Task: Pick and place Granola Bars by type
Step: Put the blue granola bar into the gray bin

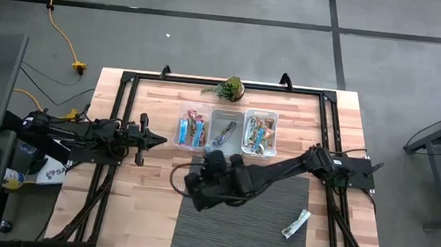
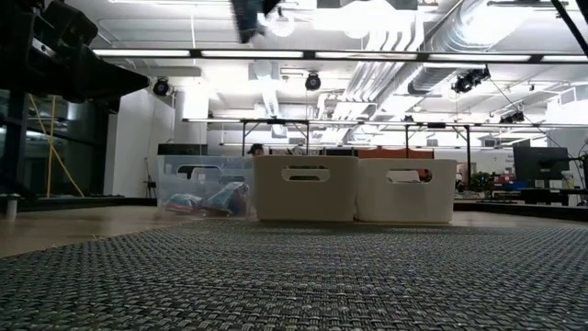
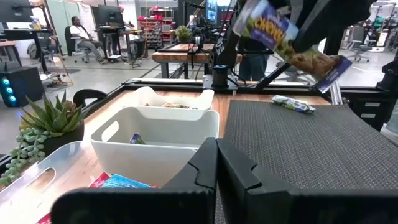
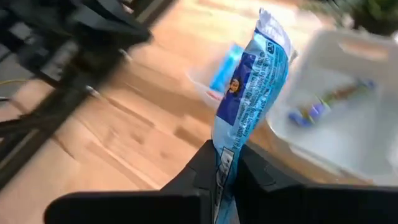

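My right gripper point(image 4: 227, 171) is shut on a blue-wrapped granola bar point(image 4: 249, 81), high above the table near the bins; the left wrist view shows that bar point(image 3: 286, 40) in the air. Three bins stand in a row at the far middle. The left one point(image 1: 192, 129) holds blue and red bars, the middle one point(image 1: 226, 130) a blue-purple bar, the right one point(image 1: 259, 135) several mixed bars. A white-silver bar point(image 1: 296, 224) lies flat on the grey mat point(image 1: 235, 229). My left gripper point(image 1: 155, 140) waits shut at the table's left, touching nothing. My right gripper pinches the blue bar by one end of its wrapper point(image 4: 225, 163) between the two fingers. The rest of the bar runs on past the fingertips. It is lifted clear of the table and tilted in the air.
A small green plant point(image 1: 230, 87) stands behind the bins at the far edge. A dark frame point(image 1: 127, 91) runs around the tabletop. Bare wood lies between my left gripper and the mat.
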`<state>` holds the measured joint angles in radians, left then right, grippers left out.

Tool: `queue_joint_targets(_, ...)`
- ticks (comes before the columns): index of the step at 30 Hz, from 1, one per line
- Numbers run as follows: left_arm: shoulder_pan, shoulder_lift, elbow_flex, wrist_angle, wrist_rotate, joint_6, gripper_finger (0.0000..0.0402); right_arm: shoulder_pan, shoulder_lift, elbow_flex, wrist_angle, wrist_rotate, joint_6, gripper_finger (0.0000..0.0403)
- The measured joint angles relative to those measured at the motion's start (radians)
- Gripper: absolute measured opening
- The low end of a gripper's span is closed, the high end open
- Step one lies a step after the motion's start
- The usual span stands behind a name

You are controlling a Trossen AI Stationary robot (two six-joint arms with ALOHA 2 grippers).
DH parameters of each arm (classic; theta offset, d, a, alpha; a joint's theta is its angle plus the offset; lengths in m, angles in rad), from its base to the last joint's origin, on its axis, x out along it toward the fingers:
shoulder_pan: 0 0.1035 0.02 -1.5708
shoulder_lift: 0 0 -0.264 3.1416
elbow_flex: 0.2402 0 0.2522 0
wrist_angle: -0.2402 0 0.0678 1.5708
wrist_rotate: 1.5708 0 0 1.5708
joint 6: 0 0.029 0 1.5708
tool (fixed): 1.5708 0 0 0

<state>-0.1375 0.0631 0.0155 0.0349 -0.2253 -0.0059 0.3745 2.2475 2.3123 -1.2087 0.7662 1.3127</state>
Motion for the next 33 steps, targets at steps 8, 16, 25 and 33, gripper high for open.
queue_joint_targets(8, 0.0, 0.0, 0.0, 0.0, 0.0, 0.0, 0.0, -0.06, 0.0, 0.0, 0.321, 0.01, -0.396, 0.0018)
queue_joint_targets(16, 0.0, 0.0, 0.0, 0.0, 0.0, 0.0, 0.0, -0.113, -0.044, -0.001, 0.562, 0.018, -0.725, 0.002)
queue_joint_targets(25, 0.0, 0.0, 0.0, 0.0, -0.001, 0.0, 0.0, -0.18, -0.163, -0.001, 0.451, 0.148, -0.752, 0.002)
queue_joint_targets(33, 0.0, 0.0, 0.0, 0.0, -0.002, 0.0, 0.0, -0.295, -0.274, -0.001, 0.279, 0.132, -0.64, 0.0019)
